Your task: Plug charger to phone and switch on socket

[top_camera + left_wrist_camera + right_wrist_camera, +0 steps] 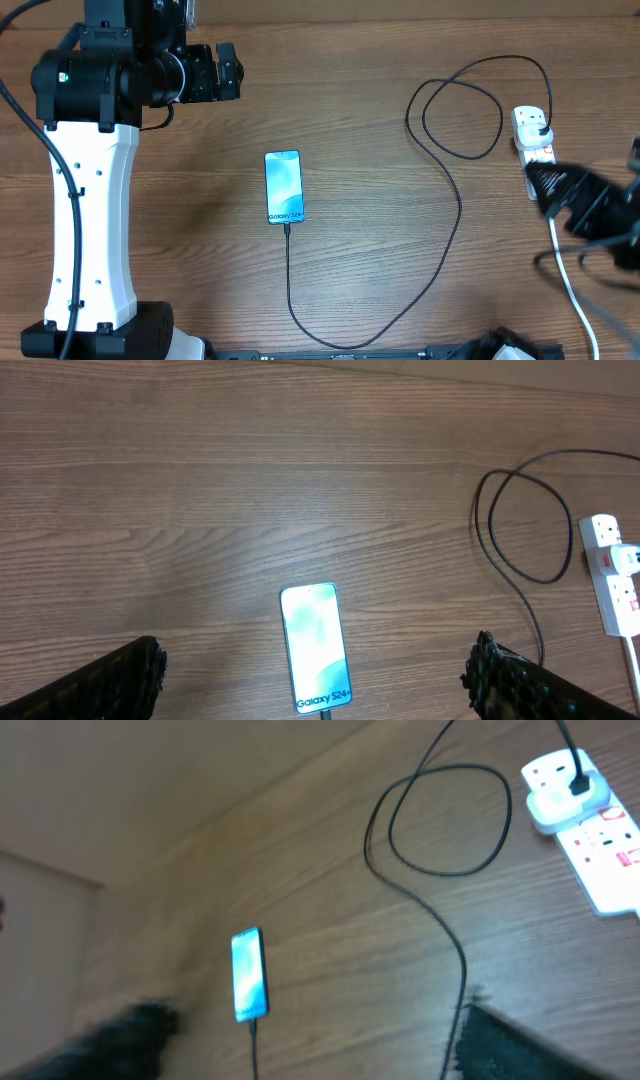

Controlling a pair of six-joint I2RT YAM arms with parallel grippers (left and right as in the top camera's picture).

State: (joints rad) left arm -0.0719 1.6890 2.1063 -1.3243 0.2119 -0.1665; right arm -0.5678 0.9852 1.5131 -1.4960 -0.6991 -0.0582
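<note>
While both arms sit off to the sides, the count is one phone [283, 187], one charger [459, 214], one socket [531, 141].

Phone: slim flat rectangle, dark frame, glossy pale-blue screen, lying mid-table [360, 90] on matte brown wood grain.

Charger: thin black cable. Its tip meets the phone's bottom edge, then it runs in a long U with one loop near the strip. The white plug sits in the strip's far outlet.

Socket: white plastic strip at the right edge, thick white cord, two red marks visible. Switch position unreadable.

Left gripper [232, 72]: knurled black fingers [112, 682] wide apart, holding nothing.

Right gripper [320, 1018]: blurred, hanging over the strip's near end, fingers apart.
</note>
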